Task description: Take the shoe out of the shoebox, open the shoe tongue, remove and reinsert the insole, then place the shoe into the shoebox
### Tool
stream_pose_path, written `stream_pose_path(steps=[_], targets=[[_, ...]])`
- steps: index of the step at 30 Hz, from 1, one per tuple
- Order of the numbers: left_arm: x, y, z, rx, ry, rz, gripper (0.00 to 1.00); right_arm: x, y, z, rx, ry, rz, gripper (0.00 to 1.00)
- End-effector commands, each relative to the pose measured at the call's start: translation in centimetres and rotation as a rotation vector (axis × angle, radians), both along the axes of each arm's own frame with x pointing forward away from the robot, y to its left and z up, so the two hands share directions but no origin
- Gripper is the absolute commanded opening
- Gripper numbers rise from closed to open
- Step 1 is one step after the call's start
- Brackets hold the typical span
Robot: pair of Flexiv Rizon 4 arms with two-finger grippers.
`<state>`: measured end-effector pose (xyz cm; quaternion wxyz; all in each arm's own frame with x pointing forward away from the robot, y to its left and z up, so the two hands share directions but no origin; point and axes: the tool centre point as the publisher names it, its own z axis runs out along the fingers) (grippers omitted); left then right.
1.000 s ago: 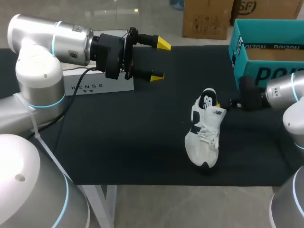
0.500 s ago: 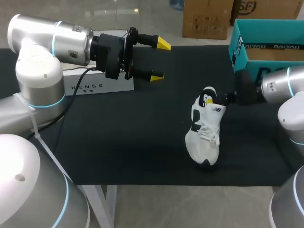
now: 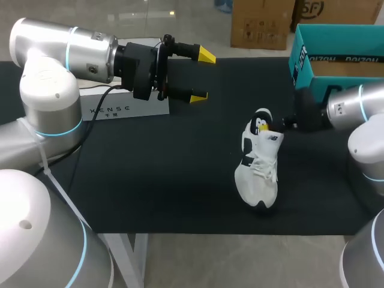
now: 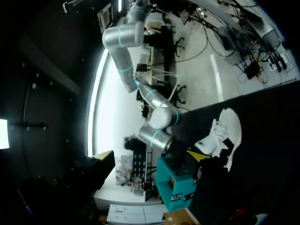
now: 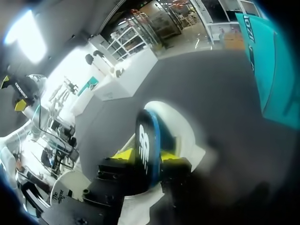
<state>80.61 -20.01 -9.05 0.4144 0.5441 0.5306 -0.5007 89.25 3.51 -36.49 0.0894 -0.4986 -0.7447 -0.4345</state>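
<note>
Right fingers (image 5: 123, 153): closed on the insole of the white sneaker (image 3: 258, 168). In the right wrist view a yellow tip sits on each side of the dark insole, both touching it. The heel of the sneaker lies ahead of these fingers with its sole on the black table (image 3: 150, 174).

Left fingers (image 3: 207, 56): spread wide with nothing between them, hanging over the far side of the table and well apart from the sneaker. A white block (image 3: 126, 108) lies just under that arm.

The teal shoebox (image 3: 312, 72) stands open behind the right fingers, on the side away from the sneaker.

Change over the last second: my right arm has swung a little away from the shoebox side. The sneaker has turned slightly on the table, and the toe has barely shifted. My left arm has not moved.

Reading: the sneaker is out of the shoebox and the right grip is holding, so step one looks done. I judge this small turn to be part of the insole step. I cannot tell from here whether the tongue is opened. The tongue lies to the near side of the right fingers.

Risk: the hold is on the insole only, so the sneaker may pivot when the insole is moved.
</note>
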Motion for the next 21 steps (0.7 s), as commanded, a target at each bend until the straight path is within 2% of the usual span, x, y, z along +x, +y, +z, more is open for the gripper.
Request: stream_pose_path(steps=[1,9,21], targets=[[0.0,0.0,0.1,0.004,-0.001,-0.001,1.00,-0.5,-0.2,-0.3,-0.003,0.003,-0.007,0.00],[0.0,0.0,0.1,0.004,-0.001,-0.001,1.00,-1.6,-0.7,-0.7,-0.011,0.022,-0.016,0.00],[0.0,0.0,0.1,0.004,-0.001,-0.001,1.00,-3.4,-0.5,-2.7,-0.018,0.081,0.002,0.00]])
